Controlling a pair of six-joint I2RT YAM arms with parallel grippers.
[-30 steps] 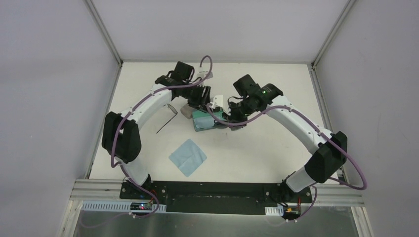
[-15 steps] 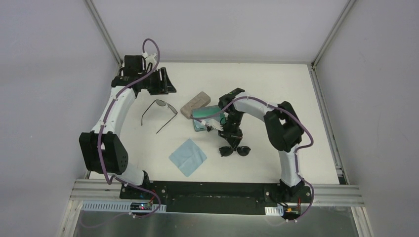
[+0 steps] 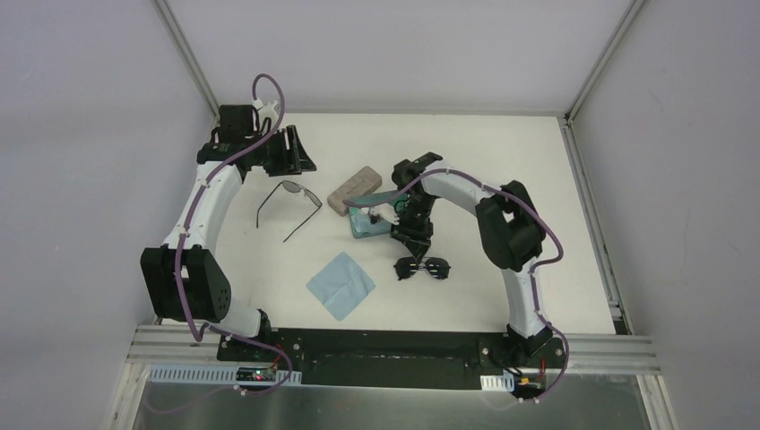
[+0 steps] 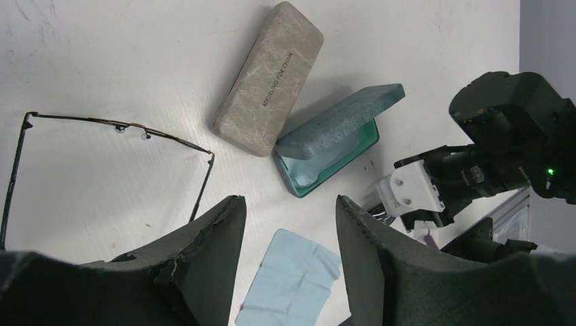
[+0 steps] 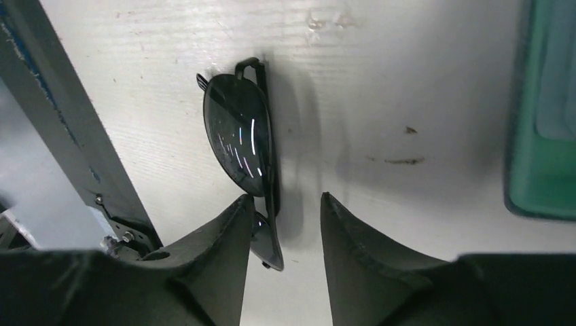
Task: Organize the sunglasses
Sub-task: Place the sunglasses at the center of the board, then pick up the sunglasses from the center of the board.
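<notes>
One pair of sunglasses (image 3: 289,202) lies unfolded on the white table, left of the cases; its thin frame shows in the left wrist view (image 4: 122,127). My left gripper (image 3: 292,152) hovers beyond it, open and empty (image 4: 289,204). A second, folded pair of sunglasses (image 3: 423,267) lies nearer the front. My right gripper (image 3: 414,240) is just above it, jaws open (image 5: 286,198), with the frame of the folded sunglasses (image 5: 244,139) between the fingers, close to the left finger (image 5: 234,231).
A shut beige case (image 3: 353,189) and an open teal-blue case (image 3: 369,219) lie mid-table, touching; both show in the left wrist view, the beige case (image 4: 268,78) and the teal-blue case (image 4: 336,136). A light blue cloth (image 3: 341,285) lies near the front. Metal rails border the table.
A second ago both grippers were together at the cases. The left arm has drawn back to the far left. The right gripper has come down over the folded sunglasses.
</notes>
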